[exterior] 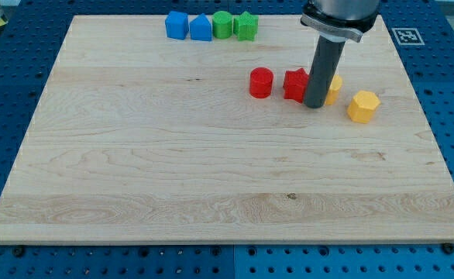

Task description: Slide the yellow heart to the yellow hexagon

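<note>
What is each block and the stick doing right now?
my tip: on the board, between red star and yellow heart.
yellow heart: partly hidden behind the rod.
yellow hexagon: alone, right of the heart.
red star: beside the rod.
red cylinder: upright, untouched.
blue and green blocks: lined up at the top.

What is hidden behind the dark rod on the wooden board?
Behind the dark rod, whose tip rests on the board, part of the yellow heart block shows at its right and the red star block at its left; the heart's left side is covered.
</note>
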You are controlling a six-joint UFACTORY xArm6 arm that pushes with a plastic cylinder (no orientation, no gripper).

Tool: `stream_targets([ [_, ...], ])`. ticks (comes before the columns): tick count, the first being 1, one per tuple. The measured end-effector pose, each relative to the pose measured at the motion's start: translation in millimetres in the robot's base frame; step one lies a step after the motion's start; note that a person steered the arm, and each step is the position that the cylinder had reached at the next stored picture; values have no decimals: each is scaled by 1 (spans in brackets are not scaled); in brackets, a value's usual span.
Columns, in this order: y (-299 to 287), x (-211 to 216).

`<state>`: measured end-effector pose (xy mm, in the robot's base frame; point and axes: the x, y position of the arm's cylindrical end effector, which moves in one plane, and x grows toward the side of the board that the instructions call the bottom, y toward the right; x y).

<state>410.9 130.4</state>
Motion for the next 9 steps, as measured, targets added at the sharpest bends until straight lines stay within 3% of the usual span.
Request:
stream_targets([
  [4, -2, -40],
  [9, 35, -42],
])
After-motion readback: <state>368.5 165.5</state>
